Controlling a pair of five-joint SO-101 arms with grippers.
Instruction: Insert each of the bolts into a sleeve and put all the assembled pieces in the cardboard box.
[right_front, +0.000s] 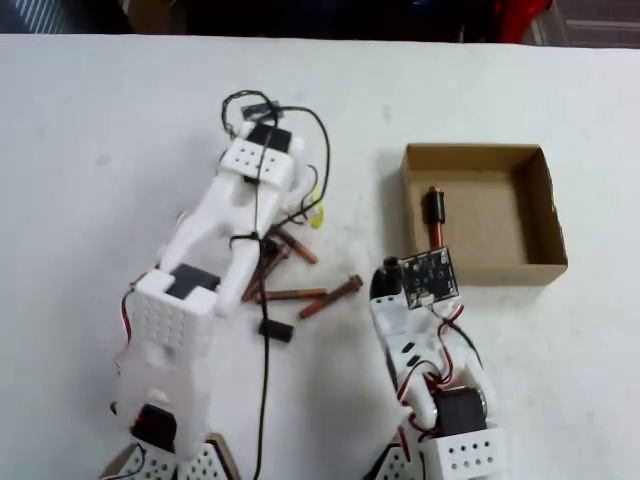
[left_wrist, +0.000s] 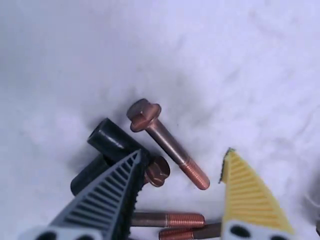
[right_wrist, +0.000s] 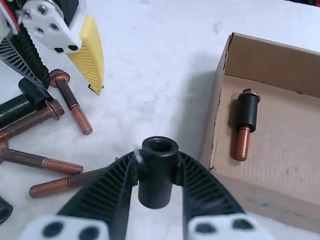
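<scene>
My right gripper (right_wrist: 158, 167) is clamped on a black sleeve (right_wrist: 159, 187). The sleeve stands upright between the fingers, with its open bore toward the wrist camera. The box (right_wrist: 217, 120) sits just beside this gripper, on the side away from the other arm. Its near wall is close to the held sleeve but apart from it. One assembled piece (right_wrist: 245, 125), a bolt pushed through a sleeve, lies flat on the box floor with its threaded end toward the gripper.

My left gripper (left_wrist: 183, 152) is spread wide with nothing in it, low over the tabletop (left_wrist: 240, 60). A bolt (left_wrist: 167, 142) lies on the tabletop in the gap between the black finger (left_wrist: 107, 195) and the yellow finger (left_wrist: 247, 192). As far as I can see it touches neither. Two loose sleeves (left_wrist: 107, 136) lie on their sides right by the tip of the black finger, along with the head of a second bolt (left_wrist: 157, 171). More bolts (left_wrist: 167, 219) lie back from the fingertips, toward the wrist.

In the high view, this scatter of parts lies between the two grippers, and the box is on the far side of the right one.
</scene>
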